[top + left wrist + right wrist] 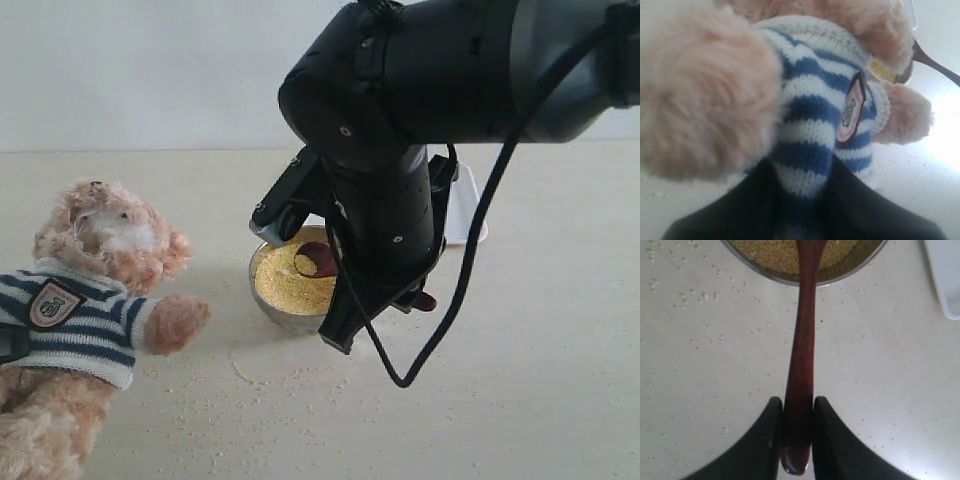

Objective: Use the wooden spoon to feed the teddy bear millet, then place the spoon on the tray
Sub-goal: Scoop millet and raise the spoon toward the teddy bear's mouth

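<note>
The teddy bear (95, 290) sits at the left, facing the steel bowl (272, 305) of millet (285, 285). My left gripper (802, 200) is shut on the bear's striped shirt (815, 100), low on its body. My right gripper (797, 410) is shut on the end of the wooden spoon (802, 340), gripping its handle. The handle runs over the bowl's rim (850, 271), and the spoon's oval bowl (318, 260) lies on the millet (775, 252). The right arm hides the gripper itself in the exterior view. The white tray (468, 215) lies behind the arm, and one corner (945, 275) shows in the right wrist view.
Loose millet grains (290, 390) are scattered over the pale table in front of the bowl and around it (695, 295). The big black right arm (390, 200) hangs over the bowl and blocks much of the middle.
</note>
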`<state>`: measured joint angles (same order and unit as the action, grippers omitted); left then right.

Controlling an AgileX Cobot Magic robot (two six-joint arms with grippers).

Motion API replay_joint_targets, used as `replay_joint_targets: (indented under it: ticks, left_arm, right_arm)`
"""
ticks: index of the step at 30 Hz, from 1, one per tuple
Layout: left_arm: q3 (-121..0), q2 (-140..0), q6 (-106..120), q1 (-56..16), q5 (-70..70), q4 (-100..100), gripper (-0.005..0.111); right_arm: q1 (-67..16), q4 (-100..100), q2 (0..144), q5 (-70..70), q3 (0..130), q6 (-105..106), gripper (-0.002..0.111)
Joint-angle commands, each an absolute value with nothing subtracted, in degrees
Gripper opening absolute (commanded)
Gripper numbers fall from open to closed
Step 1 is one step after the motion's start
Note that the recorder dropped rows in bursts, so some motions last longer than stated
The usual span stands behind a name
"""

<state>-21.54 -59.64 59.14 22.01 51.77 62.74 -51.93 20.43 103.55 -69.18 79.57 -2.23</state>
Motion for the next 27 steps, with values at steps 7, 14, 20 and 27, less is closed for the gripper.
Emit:
replay_joint_targets:
  ticks: [7, 14, 20, 27]
  left_arm:
    - [-21.44, -59.18, 59.50, 22.15, 52.07, 63.56, 0.005]
    - [-21.44, -59.18, 59.50, 22.15, 52.07, 63.56, 0.005]
    - [-21.44, -59.18, 59.50, 22.15, 52.07, 63.56, 0.005]
    - [-21.44, -59.18, 59.50, 22.15, 52.07, 63.56, 0.005]
  right_arm:
    - [-54.85, 20.37, 101.81, -69.96, 84.37, 1.05, 0.015]
    - [-57.41, 20.27, 101.81, -69.96, 87.01, 2.07, 0.015]
    - [-58.68, 19.75, 101.81, -69.96, 87.05, 1.96, 0.015]
    - [-60.07, 19.75, 101.81, -69.96, 87.05, 1.96, 0.015]
